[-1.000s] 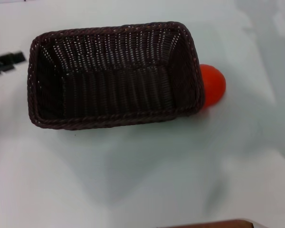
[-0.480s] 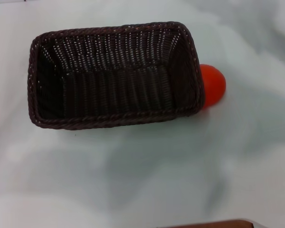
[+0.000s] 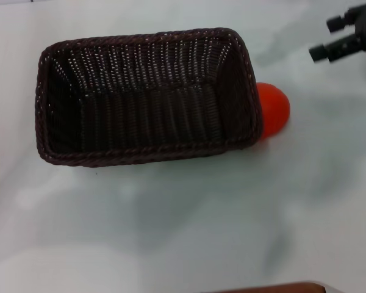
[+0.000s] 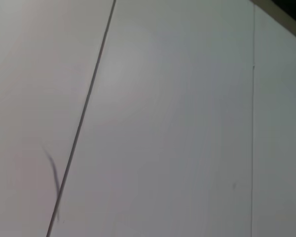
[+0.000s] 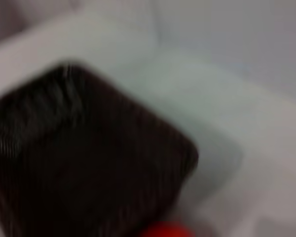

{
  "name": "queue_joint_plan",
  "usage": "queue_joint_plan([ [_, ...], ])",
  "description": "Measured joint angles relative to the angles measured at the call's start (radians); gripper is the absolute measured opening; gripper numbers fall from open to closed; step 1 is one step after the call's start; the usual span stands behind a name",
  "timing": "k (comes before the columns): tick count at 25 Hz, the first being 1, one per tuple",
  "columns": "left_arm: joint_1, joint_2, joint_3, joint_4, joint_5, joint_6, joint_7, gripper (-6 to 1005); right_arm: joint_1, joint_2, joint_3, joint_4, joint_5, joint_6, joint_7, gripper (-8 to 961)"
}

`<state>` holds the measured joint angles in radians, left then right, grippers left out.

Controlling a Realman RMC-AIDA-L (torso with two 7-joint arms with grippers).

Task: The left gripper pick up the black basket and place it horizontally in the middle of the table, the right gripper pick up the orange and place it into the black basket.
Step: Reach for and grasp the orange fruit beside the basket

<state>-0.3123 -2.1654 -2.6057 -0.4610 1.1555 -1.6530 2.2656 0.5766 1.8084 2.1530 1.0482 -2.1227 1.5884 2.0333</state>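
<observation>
The black basket (image 3: pixel 147 96) is lying lengthwise on the white desk (image 3: pixel 183 226), open side up, with nothing inside it. The orange (image 3: pixel 274 110) is sitting on the desk outside the basket, touching the short end wall that is facing the robot's right side, partly hidden under the braided rim. The right gripper (image 3: pixel 344 35) is hovering above the desk at the far right corner of the head view, beyond and to the right of the orange, well apart from it; its jaws are standing apart with nothing between them. From the right wrist, the basket (image 5: pixel 84 158) is filling the lower left of the picture and a sliver of the orange (image 5: pixel 166 230) is showing beside it. The left gripper is not showing in any view; its wrist camera is seeing only a bare pale surface (image 4: pixel 177 123).
</observation>
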Motion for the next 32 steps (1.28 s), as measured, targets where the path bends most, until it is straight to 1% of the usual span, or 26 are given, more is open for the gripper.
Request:
queue_joint_plan([
  [2, -0.004, 0.0, 0.002, 0.002, -0.001, 0.008, 0.001, 531, 0.045, 0.006, 0.0, 0.005, -0.115, 0.061, 0.025, 874],
  [4, -0.009, 0.0, 0.003, 0.007, -0.001, 0.012, 0.001, 531, 0.078, 0.022, -0.004, 0.004, -0.202, 0.083, 0.032, 867],
  [7, -0.011, 0.001, 0.002, 0.015, -0.002, 0.012, 0.001, 530, 0.109, 0.045, -0.014, -0.019, -0.282, 0.092, 0.034, 857],
  [13, -0.012, 0.002, -0.001, 0.032, -0.002, 0.013, -0.002, 530, 0.14, 0.081, -0.033, -0.081, -0.304, 0.065, 0.022, 836],
  [18, -0.013, 0.002, -0.002, 0.033, -0.004, 0.015, -0.004, 529, 0.176, 0.107, -0.099, -0.177, -0.319, -0.03, 0.019, 819],
  [21, -0.02, 0.002, 0.005, 0.036, -0.005, 0.017, -0.005, 529, 0.203, 0.136, -0.11, -0.24, -0.329, -0.097, 0.005, 809],
  [24, -0.024, 0.002, 0.007, 0.039, -0.005, 0.019, -0.005, 528, 0.224, 0.156, -0.126, -0.287, -0.335, -0.143, -0.01, 799],
  [27, -0.027, 0.001, 0.007, 0.04, -0.005, 0.022, -0.005, 528, 0.243, 0.166, -0.133, -0.324, -0.353, -0.17, -0.015, 789],
  [31, -0.028, 0.001, 0.007, 0.044, -0.005, 0.029, -0.005, 528, 0.247, 0.169, -0.13, -0.327, -0.357, -0.174, -0.022, 775],
  [32, -0.029, 0.001, 0.007, 0.045, -0.005, 0.033, -0.005, 528, 0.247, 0.169, -0.128, -0.326, -0.355, -0.174, -0.023, 730],
])
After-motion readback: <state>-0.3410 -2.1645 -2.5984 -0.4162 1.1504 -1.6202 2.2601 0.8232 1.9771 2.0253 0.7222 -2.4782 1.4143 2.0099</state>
